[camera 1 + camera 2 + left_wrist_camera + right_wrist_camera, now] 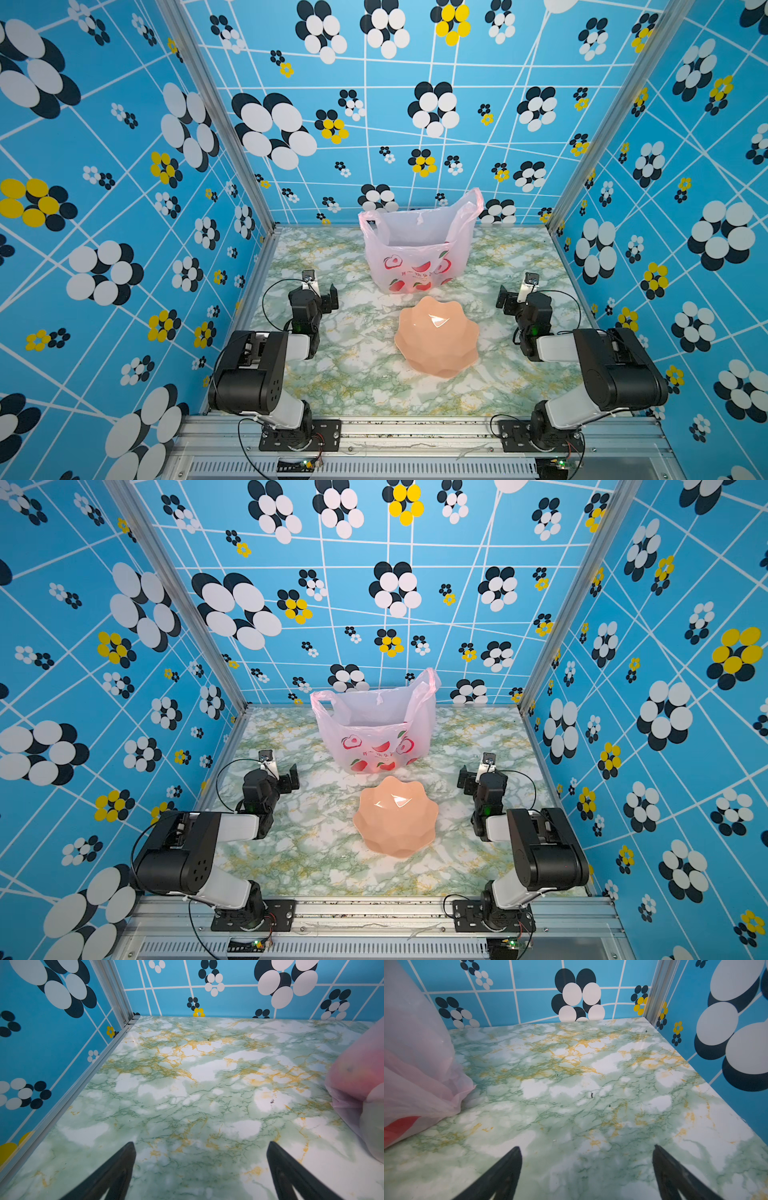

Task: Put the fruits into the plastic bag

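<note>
The plastic bag [415, 249] [374, 733] stands upright at the back middle of the table, pale pink with red fruit prints, its mouth open upward. No fruits show loose anywhere. Through the bag's wall [357, 1076] in the left wrist view there is a reddish blur; I cannot tell if it is print or fruit. My left gripper [322, 291] [200, 1144] hovers open and empty over bare table left of the bag. To the bag's [415, 1059] right, my right gripper [515, 295] [586, 1147] is open and empty too.
A peach scalloped bowl [436, 336] [395, 816] sits in front of the bag, mid-table, with nothing in it. The marble-patterned table [357, 365] is boxed in by blue flower-print walls on three sides. Both arm bases are bolted to the metal rail at the front edge.
</note>
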